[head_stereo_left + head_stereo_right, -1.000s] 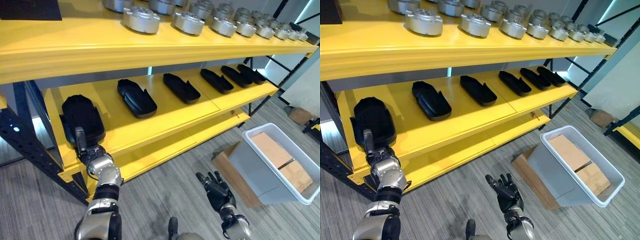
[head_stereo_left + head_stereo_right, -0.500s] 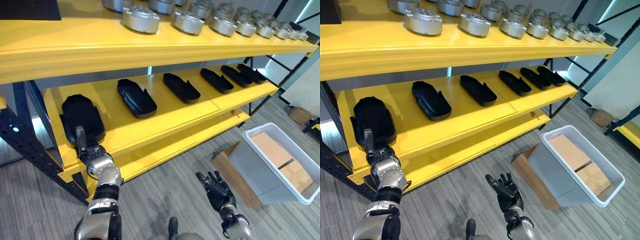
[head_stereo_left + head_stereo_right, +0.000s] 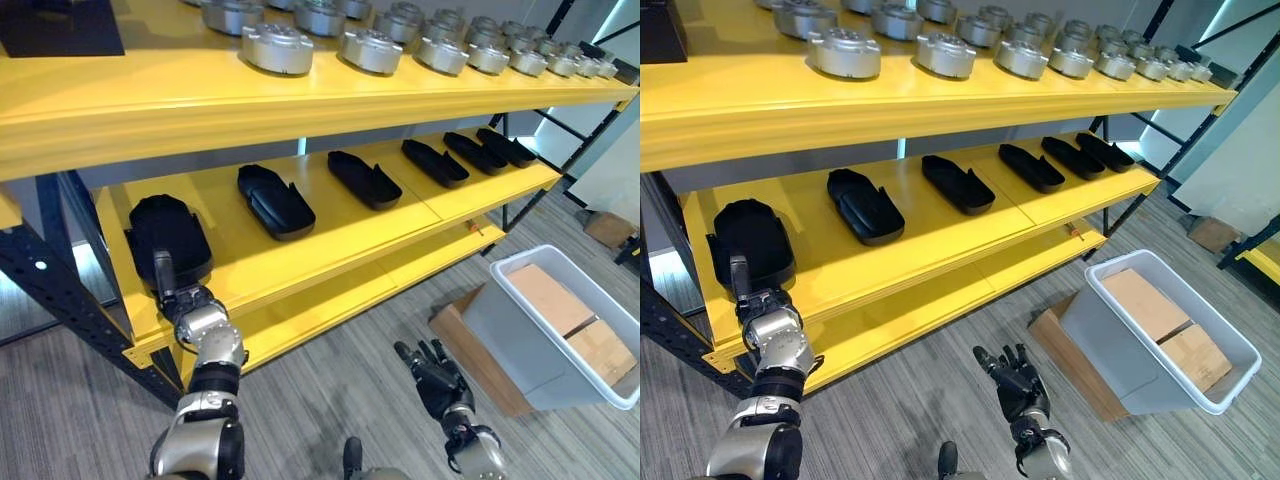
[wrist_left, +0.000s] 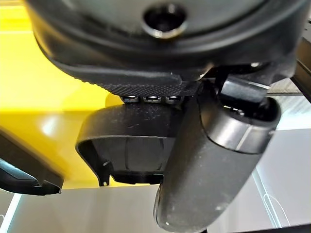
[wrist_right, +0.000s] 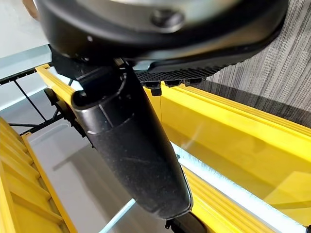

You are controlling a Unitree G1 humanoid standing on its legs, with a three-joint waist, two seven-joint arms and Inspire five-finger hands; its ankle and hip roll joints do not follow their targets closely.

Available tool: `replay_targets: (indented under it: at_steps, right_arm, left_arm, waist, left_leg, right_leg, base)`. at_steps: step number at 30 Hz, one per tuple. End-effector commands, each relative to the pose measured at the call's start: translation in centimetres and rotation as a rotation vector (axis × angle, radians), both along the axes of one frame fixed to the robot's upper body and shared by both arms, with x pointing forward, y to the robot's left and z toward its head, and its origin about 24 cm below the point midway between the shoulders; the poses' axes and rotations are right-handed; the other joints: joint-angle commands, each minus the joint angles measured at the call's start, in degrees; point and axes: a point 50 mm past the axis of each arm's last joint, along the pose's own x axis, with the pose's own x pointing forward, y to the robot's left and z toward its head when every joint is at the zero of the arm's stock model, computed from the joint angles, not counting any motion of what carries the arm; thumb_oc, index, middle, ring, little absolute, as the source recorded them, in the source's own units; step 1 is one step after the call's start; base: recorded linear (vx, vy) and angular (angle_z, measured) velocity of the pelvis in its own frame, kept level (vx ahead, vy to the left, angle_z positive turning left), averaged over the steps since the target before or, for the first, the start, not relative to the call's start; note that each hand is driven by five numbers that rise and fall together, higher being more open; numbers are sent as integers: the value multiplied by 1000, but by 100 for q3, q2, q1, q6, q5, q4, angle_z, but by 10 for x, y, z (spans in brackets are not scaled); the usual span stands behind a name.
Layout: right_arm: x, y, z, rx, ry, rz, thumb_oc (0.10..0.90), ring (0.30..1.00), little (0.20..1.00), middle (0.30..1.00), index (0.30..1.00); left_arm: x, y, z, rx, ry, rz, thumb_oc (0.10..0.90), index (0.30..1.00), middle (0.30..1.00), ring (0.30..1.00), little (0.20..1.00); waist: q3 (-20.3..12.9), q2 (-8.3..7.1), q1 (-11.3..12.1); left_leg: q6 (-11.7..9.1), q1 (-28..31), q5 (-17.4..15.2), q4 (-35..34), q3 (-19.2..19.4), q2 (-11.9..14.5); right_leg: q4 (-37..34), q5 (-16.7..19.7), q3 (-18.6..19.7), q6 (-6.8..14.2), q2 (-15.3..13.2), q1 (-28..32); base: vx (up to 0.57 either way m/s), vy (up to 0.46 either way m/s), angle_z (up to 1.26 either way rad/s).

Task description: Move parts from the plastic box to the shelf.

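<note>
At far left of yellow shelf, left hand sits at near edge of leftmost black part, fingers straight, not gripping. Right hand relaxed low over floor. Plastic box at right.

Head stereo pair overlooks shelf; wrist cameras close-up.

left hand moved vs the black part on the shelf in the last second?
No. The left hand sits at the near end of the leftmost black part on the middle shelf, same as before; only the camera shifted slightly.
</note>
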Motion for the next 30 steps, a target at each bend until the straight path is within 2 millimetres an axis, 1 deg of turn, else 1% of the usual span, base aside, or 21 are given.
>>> replay_targets:
  at_steps: [1,6,7,8,9,11,15,16,18,20,21,30]
  right_arm:
    - [41,-15,55,-10,-293,-69,900,1000,1000,1000,1000]
    - [43,-18,58,-11,-304,-78,900,1000,1000,1000,1000]
    - [43,-18,58,-14,-304,-78,900,1000,1000,1000,1000]
    - [43,-18,58,-12,-304,-81,900,1000,1000,1000,1000]
    - [42,-18,57,-13,-300,-81,900,1000,1000,1000,1000]
    - [44,-18,59,-14,-307,-82,900,1000,1000,1000,1000]
    - [44,-19,60,-13,-313,-88,900,1000,1000,1000,1000]
    - [45,-19,62,-17,-318,-88,900,1000,1000,1000,1000]
    - [45,-20,62,-19,-319,-89,900,1000,1000,1000,1000]
    - [46,-21,63,-19,-325,-97,900,1000,1000,1000,1000]
    - [47,-22,65,-24,-333,-102,900,1000,1000,1000,1000]
    - [48,-28,68,-41,-346,-123,900,1000,1000,1000,1000]
  left_arm:
    - [31,2,92,264,-233,-38,900,1000,1000,1000,1000]
    - [27,-5,89,297,-243,-72,900,1000,1000,1000,1000]
    - [26,-6,89,295,-255,-72,900,1000,1000,1000,1000]
    - [24,-8,88,296,-259,-78,900,1000,1000,1000,1000]
    - [24,-9,86,299,-255,-87,900,1000,1000,1000,1000]
    - [22,-14,86,296,-282,-101,900,1000,1000,1000,1000]
    - [17,-22,76,294,-286,-140,900,1000,1000,1000,1000]
    - [17,-28,76,290,-300,-165,900,1000,1000,1000,1000]
    - [16,-30,75,291,-305,-173,900,1000,1000,1000,1000]
    - [14,-32,76,304,-318,-188,900,1000,1000,1000,1000]
    - [14,-35,77,311,-335,-204,900,1000,1000,1000,1000]
    - [8,-47,77,344,-373,-271,900,1000,1000,1000,1000]
  waist:
    - [250,-69,146]
    - [234,4,205]
    - [247,-22,211]
    - [222,21,217]
    - [227,41,227]
    - [235,52,250]
    - [251,90,298]
    - [265,103,315]
    - [266,112,325]
    - [273,123,343]
    - [301,102,350]
    - [334,151,397]
  left_leg:
    - [138,932,-760,-37,-151,-180]
    - [142,934,-756,-37,-210,-196]
    - [177,883,-633,-37,-121,-218]
    - [149,915,-739,-37,-224,-210]
    - [150,921,-752,-37,-228,-208]
    - [153,899,-738,-37,-247,-219]
    - [162,880,-738,-37,-274,-235]
    - [164,872,-727,-37,-282,-238]
    - [166,871,-726,-37,-286,-240]
    - [170,862,-721,-37,-289,-242]
    - [210,800,-606,-37,-212,-270]
    - [236,781,-612,-37,-256,-301]
  right_leg:
    - [594,-532,-221,549,-223,332]
    - [591,-538,-279,544,-253,394]
    - [599,-462,-376,468,-284,356]
    - [583,-531,-299,536,-264,395]
    - [587,-540,-309,540,-263,408]
    - [582,-544,-326,533,-277,414]
    - [582,-566,-353,518,-287,443]
    - [588,-581,-367,516,-290,455]
    - [590,-586,-372,514,-291,458]
    - [590,-592,-380,512,-292,462]
    - [603,-527,-469,438,-320,420]
    - [596,-537,-486,422,-343,468]
  base:
    - [-12,17,3]
    - [-22,9,8]
    - [-15,14,11]
    - [-12,15,6]
    - [46,38,3]
    - [-8,7,2]
    - [0,0,0]
    - [0,0,0]
    - [0,0,0]
    - [-41,-6,0]
    - [-75,-12,2]
    - [-14,4,3]
